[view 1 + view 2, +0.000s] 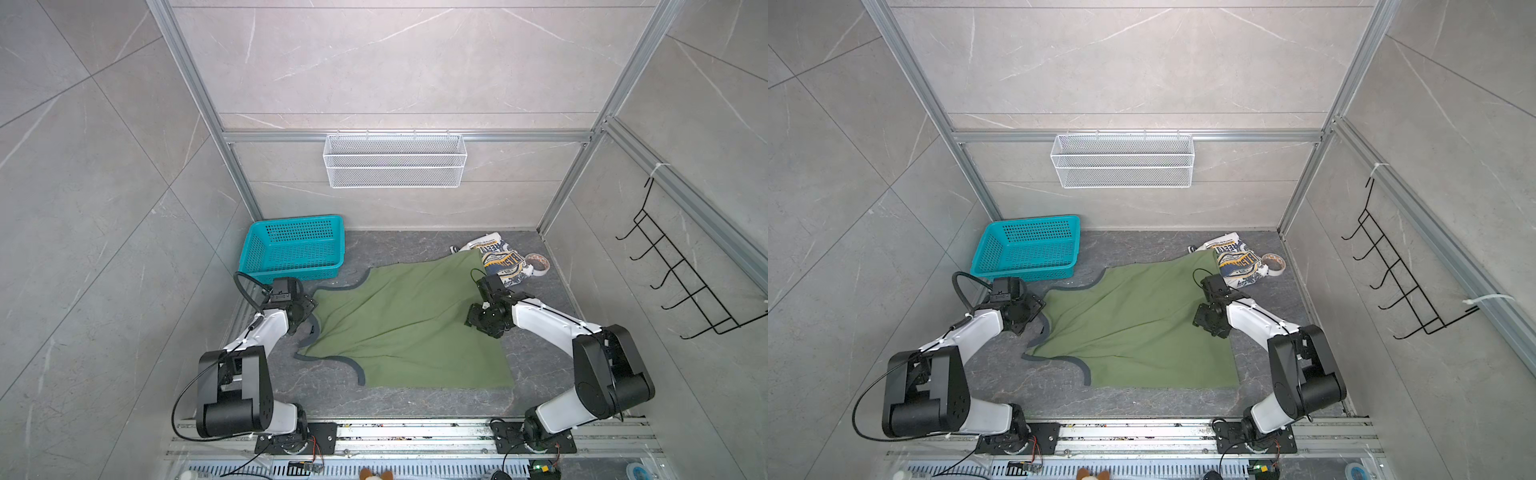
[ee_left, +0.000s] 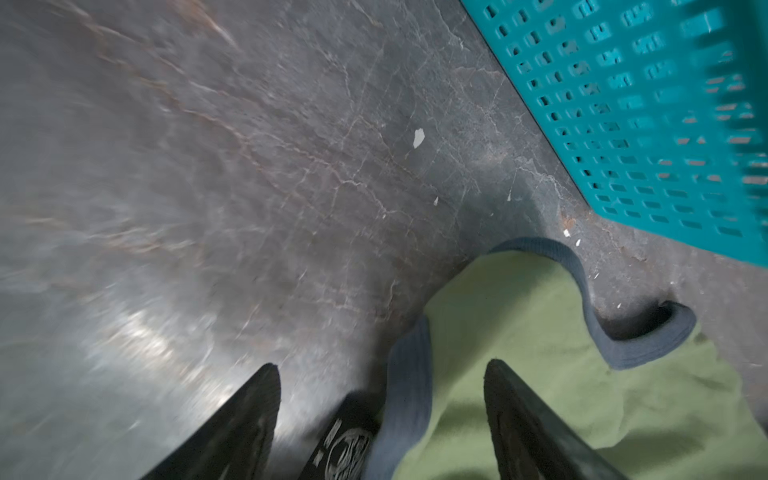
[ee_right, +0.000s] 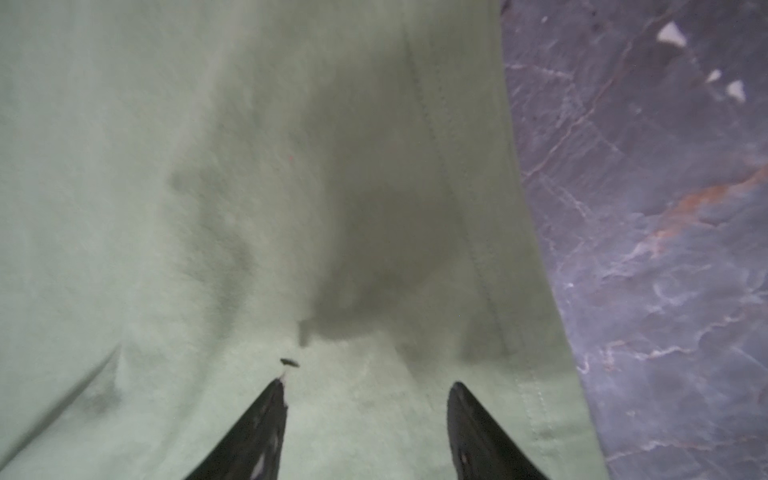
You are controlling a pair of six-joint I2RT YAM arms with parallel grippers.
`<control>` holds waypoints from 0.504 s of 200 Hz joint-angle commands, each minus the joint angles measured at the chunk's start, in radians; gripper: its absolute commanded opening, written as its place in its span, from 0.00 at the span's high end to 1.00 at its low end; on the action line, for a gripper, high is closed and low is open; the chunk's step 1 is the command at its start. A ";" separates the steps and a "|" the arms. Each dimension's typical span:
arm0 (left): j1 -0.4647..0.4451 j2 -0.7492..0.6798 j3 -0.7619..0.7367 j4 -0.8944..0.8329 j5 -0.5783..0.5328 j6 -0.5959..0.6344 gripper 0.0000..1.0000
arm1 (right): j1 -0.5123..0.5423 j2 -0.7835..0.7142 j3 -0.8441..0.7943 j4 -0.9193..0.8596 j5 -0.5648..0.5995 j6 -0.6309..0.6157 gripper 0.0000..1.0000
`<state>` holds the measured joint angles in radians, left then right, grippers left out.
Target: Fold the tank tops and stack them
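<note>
The olive green tank top [image 1: 407, 324] [image 1: 1133, 328] lies spread flat mid-table, its grey-trimmed straps toward the left. The white tank top [image 1: 500, 259] [image 1: 1237, 262] is crumpled at the back right, partly under the green one's far corner. My left gripper [image 1: 306, 311] [image 2: 381, 365] is open at the green top's strap edge. A grey trim strip [image 2: 409, 374] runs between its fingers, ungripped. My right gripper [image 1: 484, 320] [image 3: 366, 383] is open over the green cloth [image 3: 249, 208] near its right hem, holding nothing.
A teal basket [image 1: 295, 249] [image 2: 644, 104] stands at the back left, close to my left gripper. A tape roll [image 1: 538, 264] lies beside the white top. A white wire basket [image 1: 395, 160] hangs on the back wall and a black hook rack [image 1: 685, 286] on the right wall.
</note>
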<state>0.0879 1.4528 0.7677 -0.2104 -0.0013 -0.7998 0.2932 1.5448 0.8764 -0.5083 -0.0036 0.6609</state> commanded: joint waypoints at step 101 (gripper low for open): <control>-0.003 0.128 0.038 0.199 0.192 0.000 0.69 | 0.001 -0.011 -0.010 0.005 -0.003 -0.003 0.37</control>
<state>0.0937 1.6161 0.7628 -0.0143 0.2184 -0.8139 0.2932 1.5425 0.8742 -0.5007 -0.0071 0.6613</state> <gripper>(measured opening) 0.358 0.634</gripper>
